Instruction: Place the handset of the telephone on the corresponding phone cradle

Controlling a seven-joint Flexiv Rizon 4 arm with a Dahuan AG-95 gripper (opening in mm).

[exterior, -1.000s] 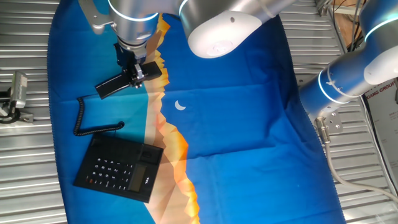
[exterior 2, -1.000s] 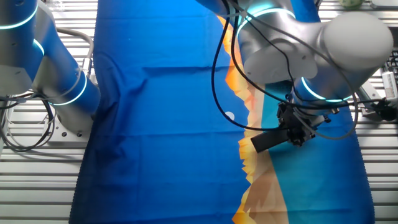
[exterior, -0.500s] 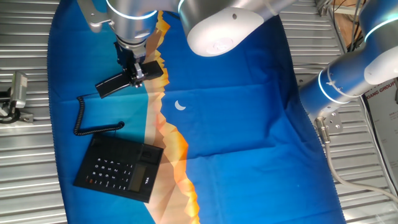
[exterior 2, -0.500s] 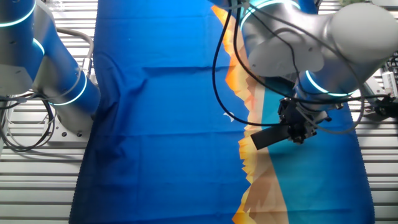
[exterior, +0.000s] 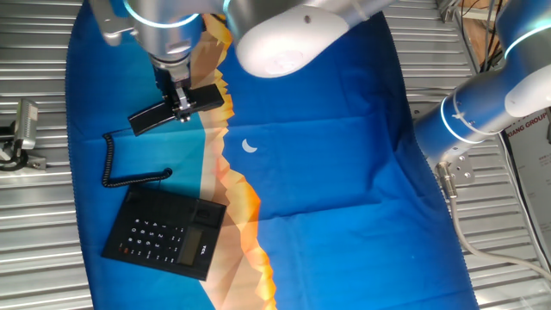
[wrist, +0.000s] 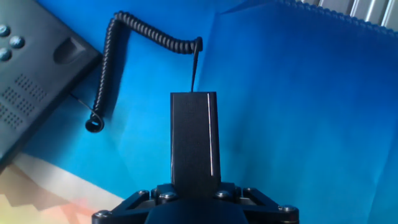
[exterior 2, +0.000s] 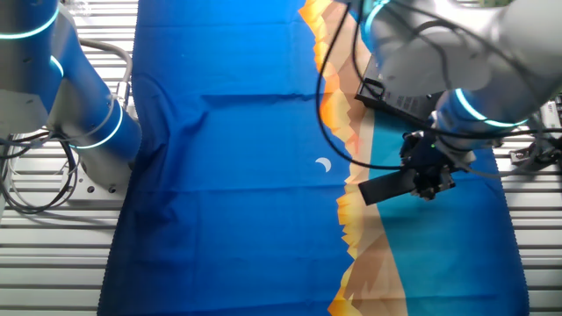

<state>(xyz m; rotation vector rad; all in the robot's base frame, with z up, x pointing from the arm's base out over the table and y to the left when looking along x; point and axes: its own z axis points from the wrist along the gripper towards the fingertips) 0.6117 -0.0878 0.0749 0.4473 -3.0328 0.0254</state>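
Handset (exterior: 175, 108) hangs in the air above the blue cloth (exterior: 344, 155), a long black bar lying roughly level and slanted, its lower end toward the left in one fixed view. The jaws are clenched on it: the gripper (exterior: 179, 103) comes down from above and grasps the bar near its middle, so about equal lengths stick out on both sides of the grip. In the other fixed view the handset (exterior 2: 392, 186) juts out to the left from the gripper (exterior 2: 428, 180), over the orange and teal part of the cloth. In the hand view the handset (wrist: 194, 139) runs straight out from between the jaws at the bottom edge, its far end square and flat.

From that far end a thin straight wire leads up to the coiled cord (wrist: 118, 59), which bends around and runs down toward the telephone (wrist: 31, 81) at the left edge. In one fixed view the coiled cord (exterior: 116, 164) lies on the cloth between the handset and the telephone (exterior: 165, 232). The telephone sits well apart from the handset, lower on the cloth, keys facing up. Its phone cradle (exterior: 143, 196), the strip along the upper side, is bare.

The cloth covers a ribbed metal tabletop (exterior: 34, 224).
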